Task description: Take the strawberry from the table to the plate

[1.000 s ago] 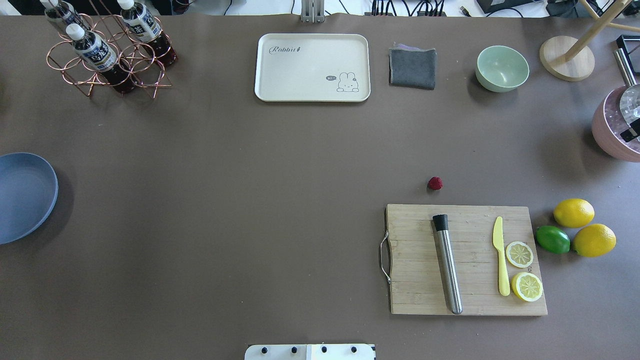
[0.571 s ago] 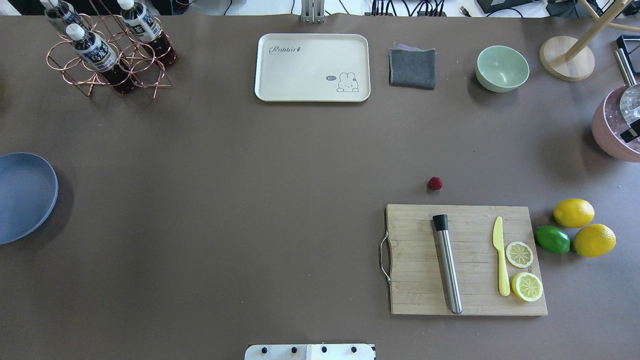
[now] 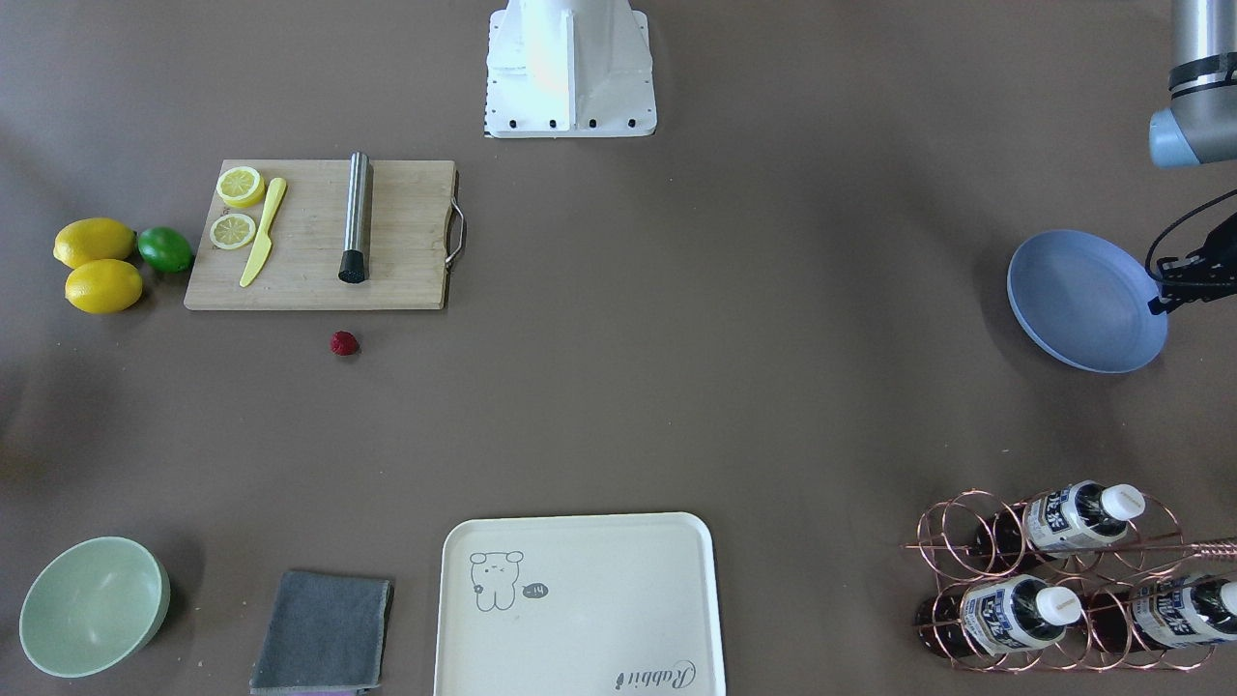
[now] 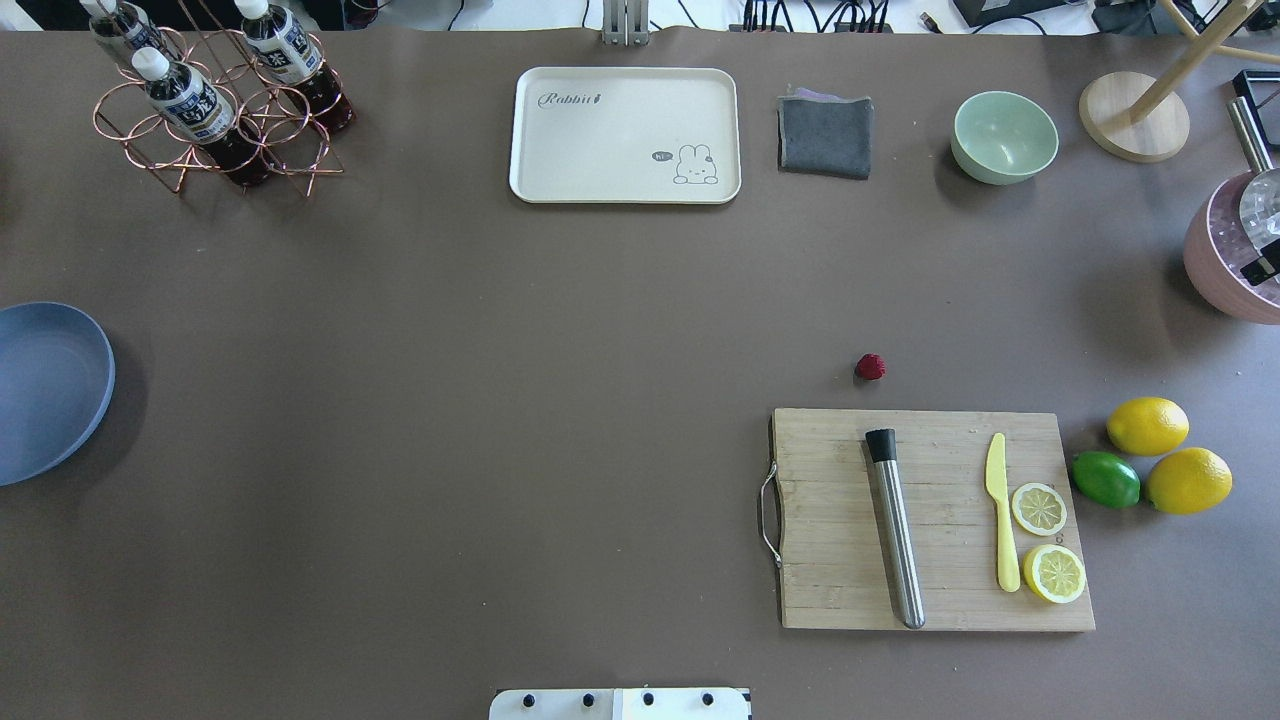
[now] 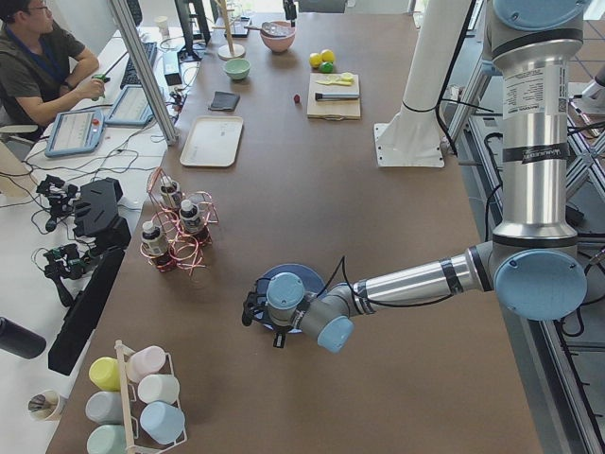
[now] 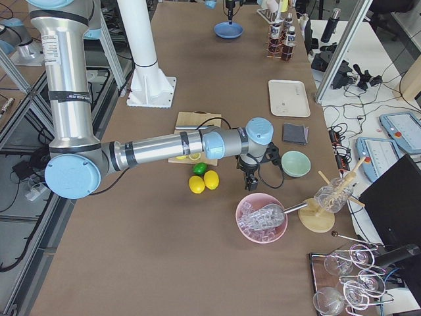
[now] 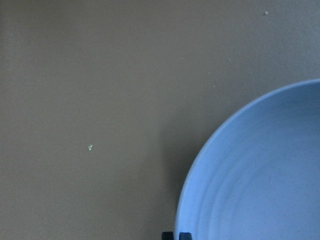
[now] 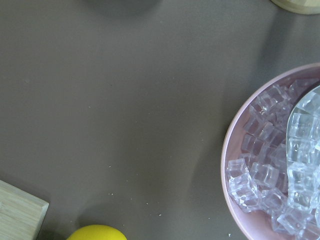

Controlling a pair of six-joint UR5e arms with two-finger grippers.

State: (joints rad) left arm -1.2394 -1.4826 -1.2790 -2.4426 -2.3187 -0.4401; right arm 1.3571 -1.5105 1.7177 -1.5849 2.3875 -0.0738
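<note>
The strawberry [image 4: 870, 367] [image 3: 344, 343] lies alone on the table [image 4: 500, 400], just beyond the far edge of the cutting board, with no gripper near it. At the table's far left end rests the blue plate [image 4: 45, 390] [image 3: 1073, 290], which holds nothing. My left gripper [image 3: 1157, 304] [image 7: 176, 235] hangs low at the plate's rim [image 7: 260, 175], and its fingertips look shut with the rim between them. My right gripper [image 6: 250, 176] points down near the lemons and the pink ice bowl. It shows only in the exterior right view, and it is open.
The wooden cutting board [image 4: 830, 560] carries a steel muddler, a yellow knife and lemon slices. Two lemons [image 4: 1148, 425] and a lime sit to its right. A pink bowl of ice [image 4: 1225, 260], a green bowl [image 4: 1004, 137], a grey cloth, a cream tray [image 4: 625, 135] and a bottle rack [image 4: 215, 110] line the far side.
The plate has shifted very slightly at the table's left edge. The strawberry and everything else lie where they were.
</note>
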